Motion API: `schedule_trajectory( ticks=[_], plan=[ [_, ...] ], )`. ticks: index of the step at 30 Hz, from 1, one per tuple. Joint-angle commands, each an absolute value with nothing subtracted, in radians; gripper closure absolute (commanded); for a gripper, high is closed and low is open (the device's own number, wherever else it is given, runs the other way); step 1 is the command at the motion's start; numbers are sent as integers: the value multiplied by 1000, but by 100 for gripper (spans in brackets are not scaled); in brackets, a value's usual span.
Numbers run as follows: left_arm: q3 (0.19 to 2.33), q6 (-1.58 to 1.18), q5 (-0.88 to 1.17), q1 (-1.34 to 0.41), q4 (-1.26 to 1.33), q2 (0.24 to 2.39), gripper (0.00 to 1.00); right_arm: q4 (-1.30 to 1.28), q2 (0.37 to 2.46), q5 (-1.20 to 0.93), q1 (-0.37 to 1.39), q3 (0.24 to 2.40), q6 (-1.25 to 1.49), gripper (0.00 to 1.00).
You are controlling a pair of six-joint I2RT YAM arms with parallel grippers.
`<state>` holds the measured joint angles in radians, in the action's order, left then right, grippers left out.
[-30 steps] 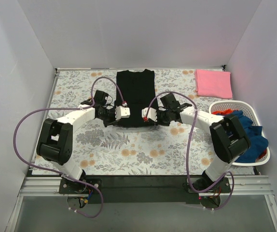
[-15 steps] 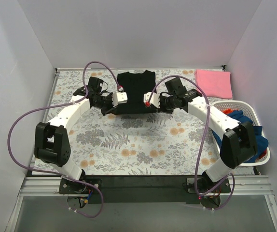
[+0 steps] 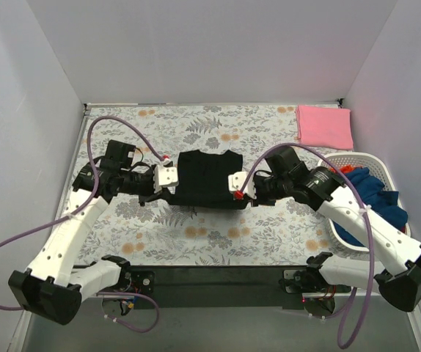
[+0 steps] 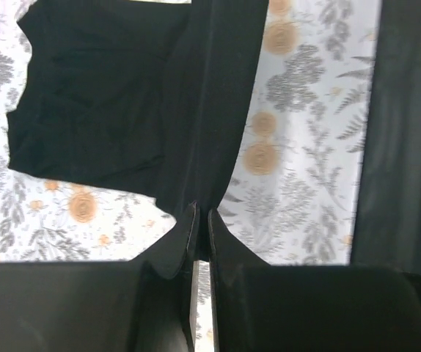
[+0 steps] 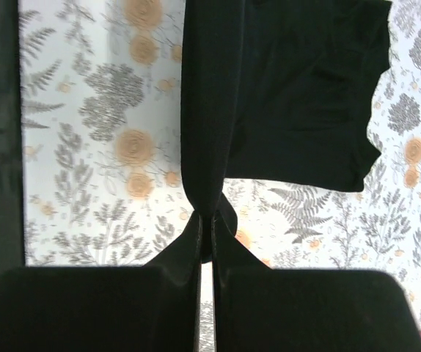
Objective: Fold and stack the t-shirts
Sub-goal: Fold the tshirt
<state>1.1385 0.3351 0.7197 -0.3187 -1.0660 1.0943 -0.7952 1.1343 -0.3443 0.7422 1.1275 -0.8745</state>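
While partly aloft over floral covering (image 3: 210, 235), black t-shirt (image 3: 207, 176) in tight-closed left claw (image 4: 202, 214) and right claw (image 5: 207, 218).

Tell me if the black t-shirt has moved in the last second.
Yes. The soft black t-shirt has come toward the near side: its far edge, once level with the folded pink shirt, now lies nearer than it.
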Motion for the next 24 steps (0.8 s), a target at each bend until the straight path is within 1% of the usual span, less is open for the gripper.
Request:
schedule_trajectory(
  ticks=[1,5,8,10,16,17,20,22,24],
  plan=[
    [1166,301,752,-318,-1206,1045,100,-884,1077,-364,768,1152,-785,99],
    [1204,270,718,-319,-1197,1092,100,-882,1094,-353,769,1150,-811,99],
    [1215,245,701,-319,-1141,1152,100,-879,1169,-335,767,1163,-847,99],
    [1219,239,677,-314,-1085,1184,100,-876,1207,-334,736,1193,-867,99],
    [1344,287,727,-262,-1057,1405,100,-885,1379,-432,592,1339,-974,99],
    [1364,301,739,-255,-1052,1472,100,-885,1405,-449,578,1351,-1011,99],
    [1436,322,765,-219,-1040,1581,100,-881,1555,-471,539,1400,-1069,99],
    [1482,318,776,-193,-1022,1690,100,-881,1632,-491,506,1436,-1087,99],
    [1514,313,781,-173,-1000,1803,100,-881,1757,-505,473,1511,-1091,99]
  ],
)
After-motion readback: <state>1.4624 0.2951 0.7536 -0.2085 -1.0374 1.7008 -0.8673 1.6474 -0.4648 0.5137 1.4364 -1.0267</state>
